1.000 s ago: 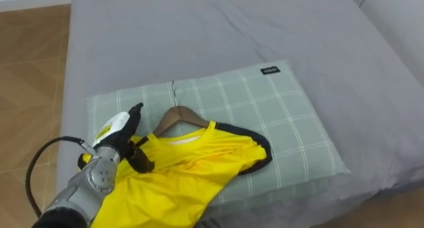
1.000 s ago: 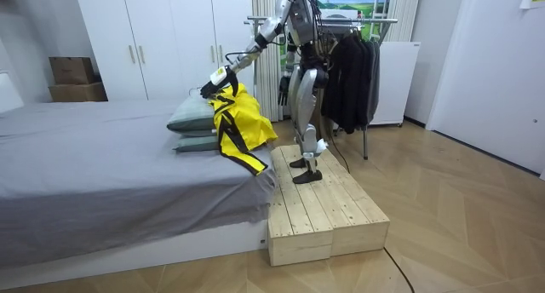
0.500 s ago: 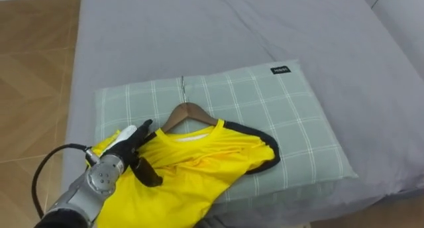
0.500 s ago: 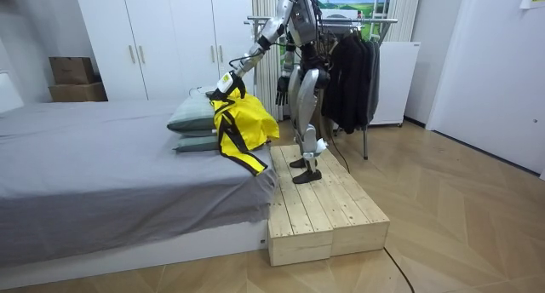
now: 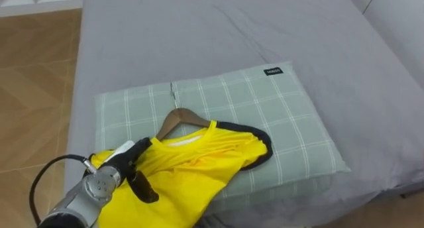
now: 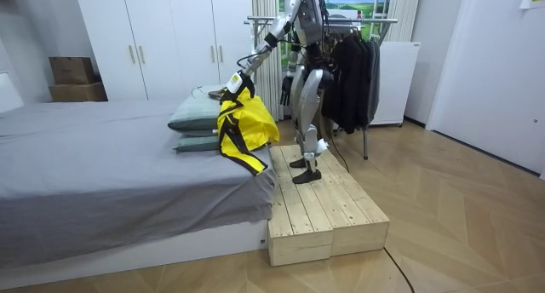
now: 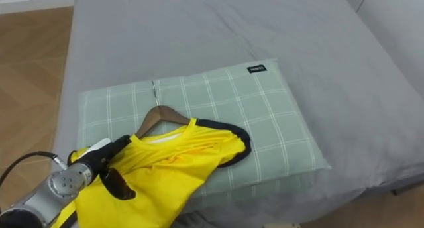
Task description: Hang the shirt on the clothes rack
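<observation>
The left robot hand [image 5: 123,164] is open at the yellow jersey [image 5: 192,170], already on its wooden hanger [image 5: 173,116], lying across the checked pillow [image 5: 278,115] on the bed [image 5: 199,29]; the right robot hand [image 6: 284,92] is hanging aside, grasp indiscernible. Carrying it to the clothes rack [image 6: 375,21] is remaining.

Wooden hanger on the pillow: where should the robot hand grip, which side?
I'd grip the wooden hanger at its bare peak under its hook, from above on the far side: it lies on the pillow, the yellow shirt hides both arms, and the left robot hand is open at the shirt's left shoulder.
</observation>
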{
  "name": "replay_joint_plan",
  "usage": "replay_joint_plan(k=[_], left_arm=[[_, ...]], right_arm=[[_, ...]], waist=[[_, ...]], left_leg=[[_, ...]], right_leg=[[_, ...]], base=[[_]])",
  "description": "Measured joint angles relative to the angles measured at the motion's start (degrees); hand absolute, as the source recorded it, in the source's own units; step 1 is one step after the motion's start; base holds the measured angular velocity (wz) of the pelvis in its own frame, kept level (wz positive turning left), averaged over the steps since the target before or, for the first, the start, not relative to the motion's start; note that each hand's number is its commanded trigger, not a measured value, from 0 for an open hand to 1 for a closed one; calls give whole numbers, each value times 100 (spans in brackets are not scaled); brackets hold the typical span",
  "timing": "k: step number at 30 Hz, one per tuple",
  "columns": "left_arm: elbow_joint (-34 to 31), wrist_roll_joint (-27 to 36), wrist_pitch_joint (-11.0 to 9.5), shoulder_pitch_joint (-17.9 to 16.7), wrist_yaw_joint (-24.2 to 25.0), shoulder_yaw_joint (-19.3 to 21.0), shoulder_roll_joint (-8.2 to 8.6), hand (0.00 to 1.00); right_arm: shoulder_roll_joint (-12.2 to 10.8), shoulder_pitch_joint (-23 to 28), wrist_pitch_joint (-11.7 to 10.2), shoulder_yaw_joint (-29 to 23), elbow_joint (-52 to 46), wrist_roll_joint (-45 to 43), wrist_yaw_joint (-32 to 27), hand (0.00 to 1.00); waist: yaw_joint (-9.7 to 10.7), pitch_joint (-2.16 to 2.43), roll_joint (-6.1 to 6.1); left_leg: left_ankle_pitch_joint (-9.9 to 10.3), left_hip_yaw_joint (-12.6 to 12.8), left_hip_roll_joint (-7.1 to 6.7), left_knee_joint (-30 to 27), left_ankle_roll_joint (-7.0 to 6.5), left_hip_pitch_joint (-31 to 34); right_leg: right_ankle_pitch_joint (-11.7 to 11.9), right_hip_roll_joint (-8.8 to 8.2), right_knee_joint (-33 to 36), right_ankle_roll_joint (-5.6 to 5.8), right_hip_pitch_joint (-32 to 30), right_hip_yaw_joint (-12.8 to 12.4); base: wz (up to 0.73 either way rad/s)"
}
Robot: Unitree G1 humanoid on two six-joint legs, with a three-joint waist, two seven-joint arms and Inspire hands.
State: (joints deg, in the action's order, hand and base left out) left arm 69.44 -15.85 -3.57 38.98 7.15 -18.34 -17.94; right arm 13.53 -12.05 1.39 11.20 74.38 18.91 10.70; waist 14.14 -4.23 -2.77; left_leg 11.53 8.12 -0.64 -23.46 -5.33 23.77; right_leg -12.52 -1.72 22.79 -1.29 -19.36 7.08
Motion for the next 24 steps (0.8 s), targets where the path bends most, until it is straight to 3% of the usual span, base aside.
replay_joint_plan(k=[12,16,24], left_arm=[[27,-515,70,12,-117,60,18,0],[53,-638,66,12,-363,69,26,0],[250,-762,-40,12,-962,177,58,0]], right_arm=[[-2,19,-2,57,6,133,-10,0],[-8,19,0,116,-16,342,-15,0],[-30,11,-13,119,-56,530,-103,0]], waist=[[18,15,54],[27,9,150],[119,5,160]], left_leg=[[-64,135,-18,-147,-60,150],[-63,176,-12,-218,-59,224],[-63,217,9,-387,-59,462]], right_leg=[[-87,-76,420,-10,-326,-85],[-163,-111,532,-20,-419,-79],[-177,-116,754,-40,-709,-122]], base=[[-2],[0],[-2]])
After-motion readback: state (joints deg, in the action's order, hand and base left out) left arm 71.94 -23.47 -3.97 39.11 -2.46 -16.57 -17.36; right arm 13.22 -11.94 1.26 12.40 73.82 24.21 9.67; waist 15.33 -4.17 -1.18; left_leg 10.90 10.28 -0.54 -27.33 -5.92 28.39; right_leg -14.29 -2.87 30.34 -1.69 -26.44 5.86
